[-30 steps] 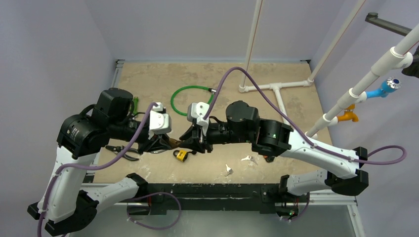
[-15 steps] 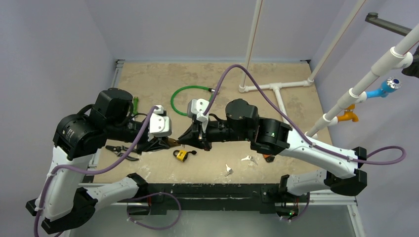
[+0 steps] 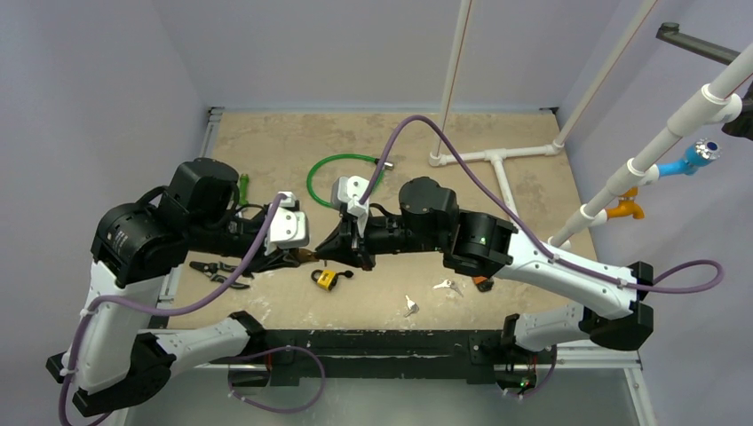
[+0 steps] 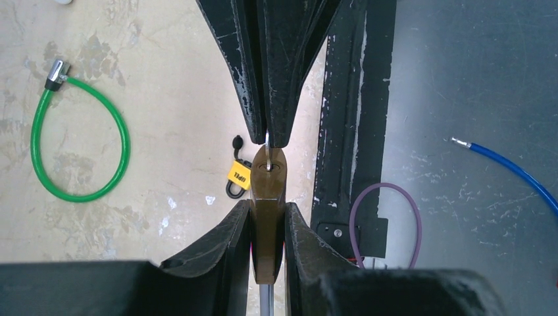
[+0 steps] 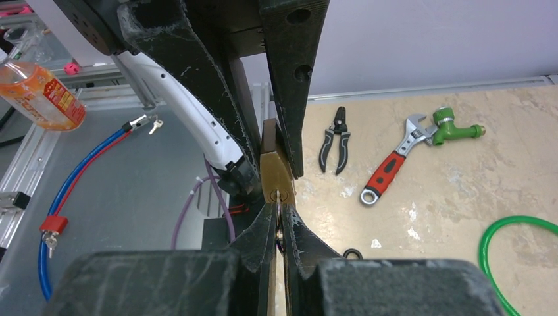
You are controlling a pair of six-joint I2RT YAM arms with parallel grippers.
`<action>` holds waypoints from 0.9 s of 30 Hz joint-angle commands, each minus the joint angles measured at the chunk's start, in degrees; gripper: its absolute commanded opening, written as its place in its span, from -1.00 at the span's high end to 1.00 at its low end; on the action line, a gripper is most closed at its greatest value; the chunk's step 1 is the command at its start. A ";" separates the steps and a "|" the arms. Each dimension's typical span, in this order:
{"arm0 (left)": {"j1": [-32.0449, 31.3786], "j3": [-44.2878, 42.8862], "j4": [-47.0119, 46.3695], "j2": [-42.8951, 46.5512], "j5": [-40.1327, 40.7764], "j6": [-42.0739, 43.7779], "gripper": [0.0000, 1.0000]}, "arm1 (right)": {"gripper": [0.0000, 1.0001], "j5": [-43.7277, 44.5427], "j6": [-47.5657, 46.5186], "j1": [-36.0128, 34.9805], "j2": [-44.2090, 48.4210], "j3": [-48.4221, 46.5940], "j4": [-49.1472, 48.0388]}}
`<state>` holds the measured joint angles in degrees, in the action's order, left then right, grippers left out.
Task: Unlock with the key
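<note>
My left gripper (image 4: 268,212) is shut on a brass padlock (image 4: 268,191) and holds it above the table, keyhole end facing away. My right gripper (image 5: 279,212) is shut on a small silver key (image 5: 277,196). The key's tip sits in the keyhole of the padlock (image 5: 276,172). In the left wrist view the right fingers (image 4: 279,99) come down from the top and pinch the key (image 4: 268,155) at the lock face. In the top view the two grippers meet tip to tip at the padlock (image 3: 312,256), left of the table's middle.
A small yellow padlock (image 3: 325,279) lies on the table just below the grippers. Nearby are a green cable loop (image 3: 313,180), two loose keys (image 3: 409,306), black pliers (image 5: 333,141), a red-handled wrench (image 5: 391,168), a green hose fitting (image 5: 454,128) and a white pipe frame (image 3: 493,158).
My right gripper has shut on the key at the padlock in my left gripper. Both arms have drifted slightly left and up.
</note>
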<state>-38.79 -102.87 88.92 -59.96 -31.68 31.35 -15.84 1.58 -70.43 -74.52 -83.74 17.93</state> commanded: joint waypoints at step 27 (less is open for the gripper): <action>-8.41 4.67 -27.75 6.66 13.13 7.71 1.00 | 1.00 -14.44 33.31 9.53 -3.43 12.17 -22.60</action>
<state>-44.91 -98.02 80.25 -55.02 -17.91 33.76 -29.39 28.56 -60.69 -75.07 -70.74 -5.50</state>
